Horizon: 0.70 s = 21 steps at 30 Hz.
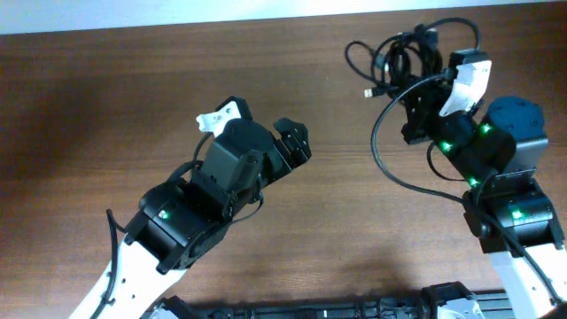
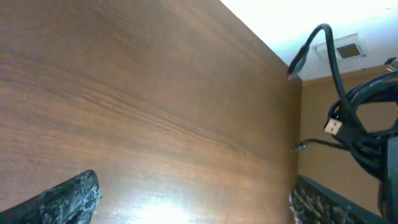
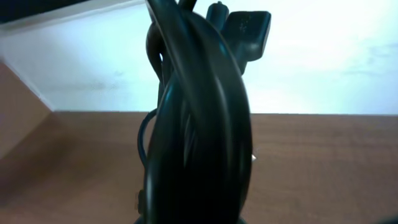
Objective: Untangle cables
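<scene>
Right gripper jaws clamped tight on the bundled cables, coil at the table far right corner, one loose loop trailing nearer the arm. Left gripper jaws spread wide, nothing between, over wood mid-table. Mark on plug head too blurred to read

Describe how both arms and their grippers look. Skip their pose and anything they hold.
Both arms are black, blocky joint housings on white lower links, dotted with small green lights. The left arm has a black wire alongside; the right arm has a round dark-blue cap. The left gripper and right gripper are black with a white part behind.
</scene>
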Available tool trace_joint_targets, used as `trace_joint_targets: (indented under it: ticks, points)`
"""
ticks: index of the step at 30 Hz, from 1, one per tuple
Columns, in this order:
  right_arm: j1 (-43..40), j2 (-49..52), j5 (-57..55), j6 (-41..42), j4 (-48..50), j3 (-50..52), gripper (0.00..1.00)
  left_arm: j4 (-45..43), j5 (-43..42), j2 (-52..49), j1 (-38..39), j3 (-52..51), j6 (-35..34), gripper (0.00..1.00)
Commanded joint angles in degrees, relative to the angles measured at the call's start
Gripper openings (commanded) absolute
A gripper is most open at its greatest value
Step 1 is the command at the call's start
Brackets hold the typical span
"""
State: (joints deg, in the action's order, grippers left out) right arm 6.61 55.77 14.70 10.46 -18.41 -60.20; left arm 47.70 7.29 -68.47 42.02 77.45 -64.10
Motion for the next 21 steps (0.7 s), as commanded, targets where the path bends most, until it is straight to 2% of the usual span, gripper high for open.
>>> trace_joint_targets:
  ticks: [1,3,4,5,7,9,11,16,17,21]
  points:
    - [0.07,-1.73,11.43,-8.85,-0.35,-0.87,0.04,-0.68,2.97,0.87,-0.17,-0.04,5.62,0.97]
    - [0.07,-1.79,16.31,-13.09,-2.71,-0.87,0.04,-2.64,3.19,0.87,-0.17,-0.04,13.46,0.95]
    - [0.07,-1.79,19.28,-15.56,-4.66,-0.87,0.04,-4.81,2.97,0.96,-0.15,-0.04,20.90,1.00]
    - [0.07,-1.79,21.09,-16.85,-5.86,-0.87,0.04,-5.60,2.97,0.98,-0.15,-0.04,24.26,0.99]
    - [0.07,-1.79,25.18,-17.81,-8.24,-0.87,0.04,-8.11,2.21,0.98,-0.15,-0.04,37.11,0.99]
    - [0.07,-1.79,30.38,-18.69,-9.75,-0.87,0.04,-9.20,-0.96,0.98,-0.15,-0.04,49.77,0.99]
    - [0.07,-1.79,35.76,-20.96,-10.16,-0.87,0.04,-9.29,-4.79,0.98,-0.15,-0.04,59.60,0.99]
    - [0.07,-1.77,42.36,-22.49,-10.16,-0.87,0.04,-9.64,-11.76,0.98,-0.15,-0.04,68.70,1.00]
    - [0.07,-1.77,43.28,-22.51,-10.16,-0.87,0.04,-9.99,-15.47,0.98,-0.15,-0.04,71.45,1.00]
    - [0.09,-1.77,43.74,-22.49,-10.38,-0.87,0.04,-10.86,-18.62,0.98,-0.15,-0.04,74.34,0.99]
